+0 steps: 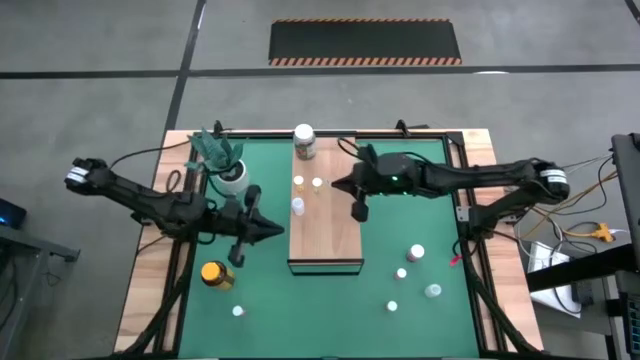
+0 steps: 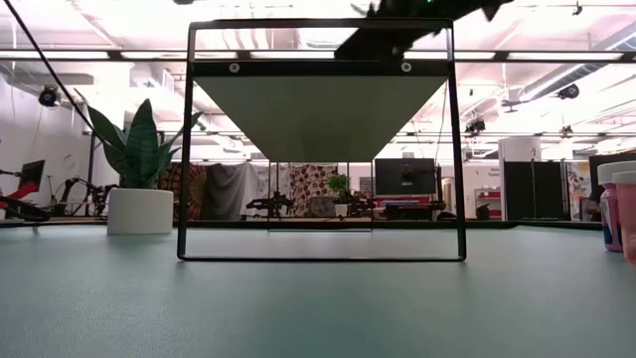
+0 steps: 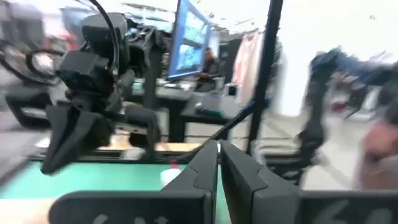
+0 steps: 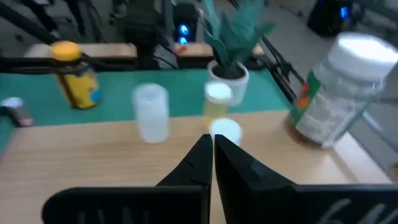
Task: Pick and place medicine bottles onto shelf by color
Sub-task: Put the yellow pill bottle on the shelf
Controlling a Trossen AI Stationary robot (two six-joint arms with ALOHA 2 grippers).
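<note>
A light-brown board, the shelf [image 1: 325, 225], was seen with a dark front edge, laid on a green mat [image 1: 400, 290]. At about eight o'clock from it an amber jar [image 1: 216, 274] was topped by a yellow lid. A white-lidded jar [image 1: 304, 141] (green and orange on its label) was set at twelve o'clock. A white pot [image 1: 232, 178] was filled with green leaves. Both arms were dark.

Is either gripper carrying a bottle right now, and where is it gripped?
Nothing is held. The left gripper and the right gripper are both shut with nothing between their fingers.
</note>
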